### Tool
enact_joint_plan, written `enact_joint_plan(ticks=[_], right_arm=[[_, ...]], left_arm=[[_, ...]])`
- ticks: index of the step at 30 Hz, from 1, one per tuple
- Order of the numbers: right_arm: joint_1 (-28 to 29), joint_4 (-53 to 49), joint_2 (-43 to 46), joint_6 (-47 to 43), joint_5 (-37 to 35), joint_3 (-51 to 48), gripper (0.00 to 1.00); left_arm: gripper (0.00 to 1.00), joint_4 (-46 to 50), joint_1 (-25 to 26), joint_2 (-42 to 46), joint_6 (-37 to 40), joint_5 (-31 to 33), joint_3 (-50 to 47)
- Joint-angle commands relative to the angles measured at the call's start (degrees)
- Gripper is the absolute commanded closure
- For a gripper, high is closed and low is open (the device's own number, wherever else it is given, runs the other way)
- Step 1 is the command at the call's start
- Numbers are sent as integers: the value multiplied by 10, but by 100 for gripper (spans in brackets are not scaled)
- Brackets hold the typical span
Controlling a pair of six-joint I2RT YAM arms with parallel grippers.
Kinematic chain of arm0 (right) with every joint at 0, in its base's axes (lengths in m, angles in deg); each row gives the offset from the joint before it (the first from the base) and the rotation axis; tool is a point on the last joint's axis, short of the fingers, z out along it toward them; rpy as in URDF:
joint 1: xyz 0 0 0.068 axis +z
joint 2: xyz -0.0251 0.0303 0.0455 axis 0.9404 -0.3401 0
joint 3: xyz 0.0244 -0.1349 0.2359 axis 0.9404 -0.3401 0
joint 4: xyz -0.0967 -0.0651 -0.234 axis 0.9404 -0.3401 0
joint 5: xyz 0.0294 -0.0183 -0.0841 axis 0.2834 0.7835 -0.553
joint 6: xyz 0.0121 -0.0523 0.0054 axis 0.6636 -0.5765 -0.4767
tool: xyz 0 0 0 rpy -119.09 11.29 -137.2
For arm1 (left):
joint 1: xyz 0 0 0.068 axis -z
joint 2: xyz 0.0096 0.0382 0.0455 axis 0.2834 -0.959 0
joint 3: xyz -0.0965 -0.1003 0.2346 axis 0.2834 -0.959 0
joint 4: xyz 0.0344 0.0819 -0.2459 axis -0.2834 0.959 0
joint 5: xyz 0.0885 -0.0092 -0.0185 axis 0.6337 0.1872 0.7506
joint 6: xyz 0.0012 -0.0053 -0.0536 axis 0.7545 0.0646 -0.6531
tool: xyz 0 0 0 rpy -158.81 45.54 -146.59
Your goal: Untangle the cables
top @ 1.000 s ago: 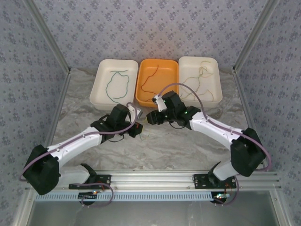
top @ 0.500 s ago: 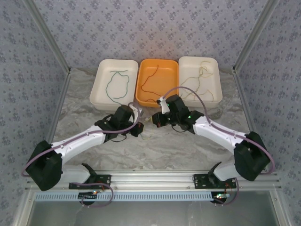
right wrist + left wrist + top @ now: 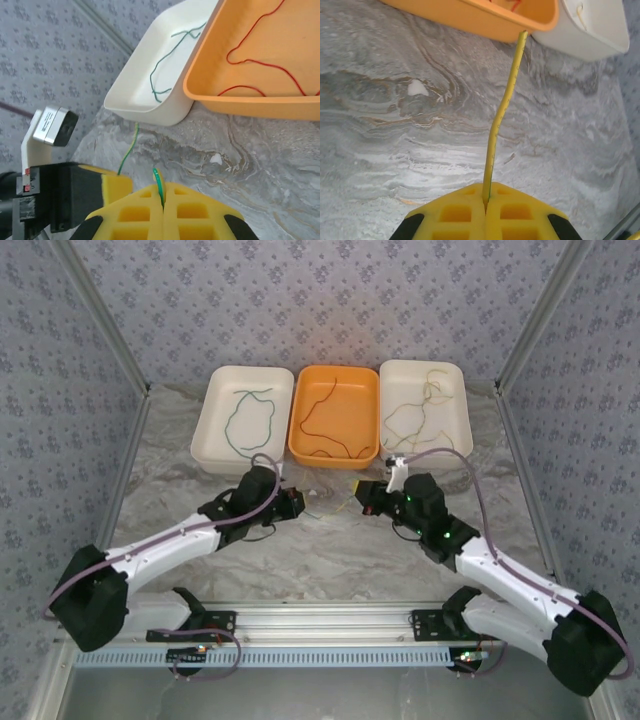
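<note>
My left gripper (image 3: 293, 503) is over the marble table, in front of the trays. In the left wrist view my left gripper (image 3: 487, 196) is shut on a yellow-green cable (image 3: 502, 105), which sticks up and out from between the fingers towards the orange tray (image 3: 470, 17). To the right, my right gripper (image 3: 366, 498) is shut too. In its wrist view my right gripper (image 3: 162, 201) pinches a short green-yellow cable end (image 3: 158, 181). A left finger (image 3: 112, 187) shows beside it, with cable (image 3: 129, 147) rising from it. A thin strand (image 3: 335, 506) lies between the grippers.
Three trays stand in a row at the back. The left white tray (image 3: 210, 430) holds a green cable (image 3: 240, 420). The orange tray (image 3: 368, 445) holds a red cable (image 3: 320, 425). The right white tray (image 3: 462, 415) holds cream cables (image 3: 415, 415). Metal posts flank the table.
My right arm has drawn back to the right, away from the left gripper, and its jaws have closed. The left gripper has shifted slightly towards the trays and stays shut.
</note>
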Motion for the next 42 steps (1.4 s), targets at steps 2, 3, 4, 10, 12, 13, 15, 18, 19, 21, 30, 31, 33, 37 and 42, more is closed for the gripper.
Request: enact_joint_plan(ticks=[2,3,4,10,12,13,15,18,19,21,30,31,33,37,42], right_arm=[[4,172,65,68,-112,-92,100],[7,210,76,70,-130,-109,100],[9,234,81,66,-139,-117,100],[14,273,63,21,-124,-68,100],[15,272,45,5,-113,-40,100],[14,262,39,-5,-104,-26,100],[15,224,26,-39,-82,12,100],[15,134,17,-110,-52,66,100],[14,100,15,-139,-42,83,100],[15,45,14,-193,-25,109,100],[64,-38,-26,-334,-57,155,100],[72,-35,-34,-341,-65,157,100],[82,-25,-44,-347,-74,159,100],[106,-14,-72,-362,-81,165,100],[139,11,-102,-372,-99,167,100]], left_arm=[[100,-61,2,65,-176,81,-75],[100,-84,4,69,-208,82,-90],[100,-99,8,69,-231,82,-99],[100,-128,48,66,-317,94,-108],[100,-135,50,61,-344,85,-108],[90,-147,49,61,-353,79,-113],[53,-163,37,74,-362,59,-118],[30,-71,19,151,-335,61,-93],[27,-24,14,190,-318,73,-78],[24,72,7,258,-280,96,-41],[22,94,11,237,-252,23,93],[22,88,21,225,-252,29,102],[22,88,41,210,-245,57,120],[27,45,56,160,-248,56,138],[28,-16,61,106,-276,44,139]])
